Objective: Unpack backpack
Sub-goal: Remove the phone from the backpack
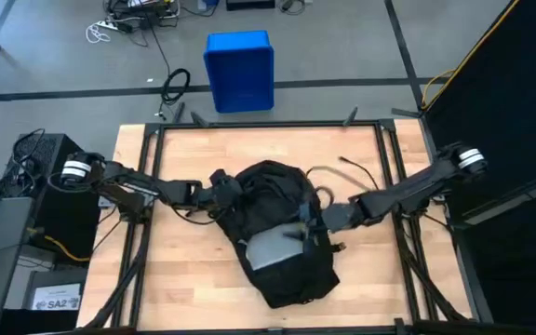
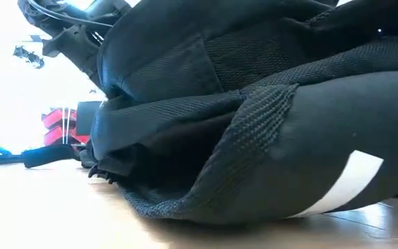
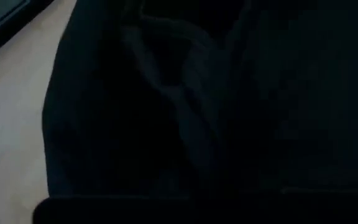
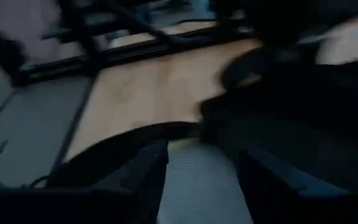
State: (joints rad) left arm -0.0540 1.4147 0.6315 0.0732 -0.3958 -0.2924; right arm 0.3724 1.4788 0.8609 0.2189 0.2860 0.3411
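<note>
Backpack place: the backpack (image 1: 277,233) lies flat in the middle of the counter (image 1: 184,298), between the two arms.
Long axis: it runs from the far rounded end toward the near edge, a little turned to the right side.
Grey thing: a flat grey object (image 1: 273,249) shows at the pack's middle, probably in the opening.
Left pincer: the left pincer (image 1: 223,189) is pressed on the pack's far-left corner; I cannot tell how its fingers stand.
Right pincer: the right pincer (image 1: 313,223) is over the pack's right side, just beside the grey object; its fingers are apart around it in the right wrist view.
Nearer arm: the right one, in my judgement.
Free room: bare wood on both sides; the near edge is close to the pack.
</note>
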